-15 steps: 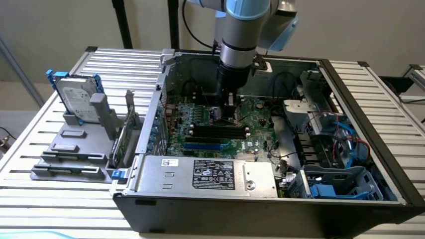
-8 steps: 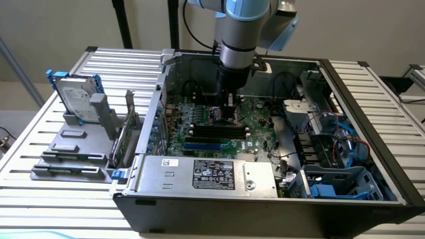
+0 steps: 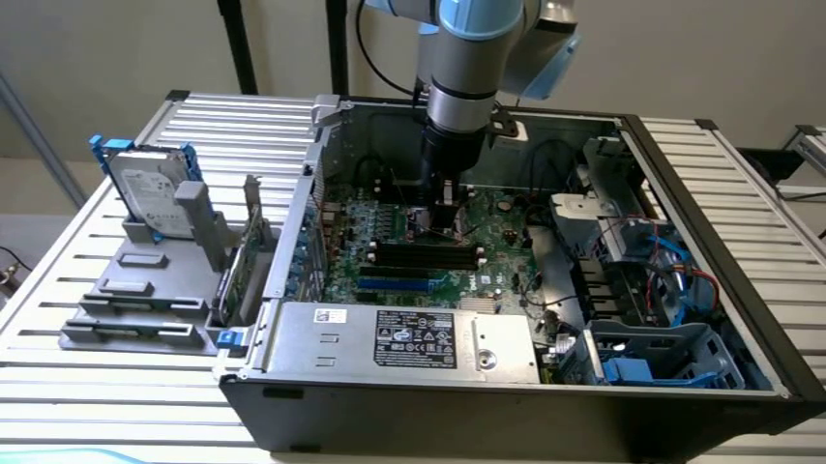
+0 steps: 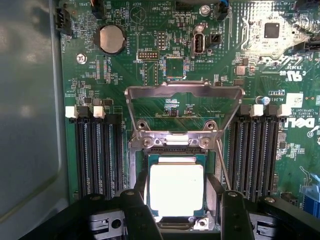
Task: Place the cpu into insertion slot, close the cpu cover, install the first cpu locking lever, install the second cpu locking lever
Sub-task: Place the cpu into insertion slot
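Surface: slatted metal table (image 3: pixel 77 290), bore open computer case (image 3: pixel 516 411).
Exterior view's left: hard drive (image 3: pixel 145 188), stood propped upright.
Centre: cpu (image 4: pixel 176 189), sat flat in insertion slot (image 4: pixel 212 190); cpu cover (image 4: pixel 182 91), stood raised.
Gripper (image 3: pixel 444 224): fingers (image 4: pixel 134 210) closed on either side of cpu.

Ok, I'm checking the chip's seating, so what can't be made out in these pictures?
- Exterior view: the gripper hides the socket area.
- Wrist view: its fingers cover edge parts of the cpu, so full seating in the insertion slot can't be confirmed.
- Wrist view: the thin lever ends behind a finger.
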Robot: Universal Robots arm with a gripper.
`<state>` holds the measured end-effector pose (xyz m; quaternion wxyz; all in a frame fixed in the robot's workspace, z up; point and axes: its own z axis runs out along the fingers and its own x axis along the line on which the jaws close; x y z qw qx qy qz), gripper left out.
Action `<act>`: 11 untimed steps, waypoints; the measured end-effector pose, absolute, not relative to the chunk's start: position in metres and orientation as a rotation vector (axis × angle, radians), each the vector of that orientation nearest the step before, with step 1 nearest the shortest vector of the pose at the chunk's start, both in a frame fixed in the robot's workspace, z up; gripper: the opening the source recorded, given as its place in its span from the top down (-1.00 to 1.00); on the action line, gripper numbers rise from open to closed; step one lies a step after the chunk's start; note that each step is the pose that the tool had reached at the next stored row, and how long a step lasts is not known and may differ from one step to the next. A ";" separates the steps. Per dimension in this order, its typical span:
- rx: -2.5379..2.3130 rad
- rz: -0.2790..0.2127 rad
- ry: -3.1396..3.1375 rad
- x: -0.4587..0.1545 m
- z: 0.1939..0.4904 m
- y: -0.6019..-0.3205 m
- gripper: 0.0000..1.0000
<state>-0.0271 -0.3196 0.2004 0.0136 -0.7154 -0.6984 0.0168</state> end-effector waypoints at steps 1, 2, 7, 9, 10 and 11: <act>-2.228 0.052 -2.175 -0.027 0.200 -0.320 -0.09; -2.228 0.052 -2.175 -0.027 0.200 -0.319 -0.09; -2.228 0.052 -2.175 -0.027 0.199 -0.319 -0.09; -2.228 0.053 -2.175 -0.027 0.198 -0.319 -0.09; -2.228 0.053 -2.175 -0.027 0.198 -0.319 -0.09; -2.228 0.053 -2.175 -0.027 0.197 -0.319 -0.09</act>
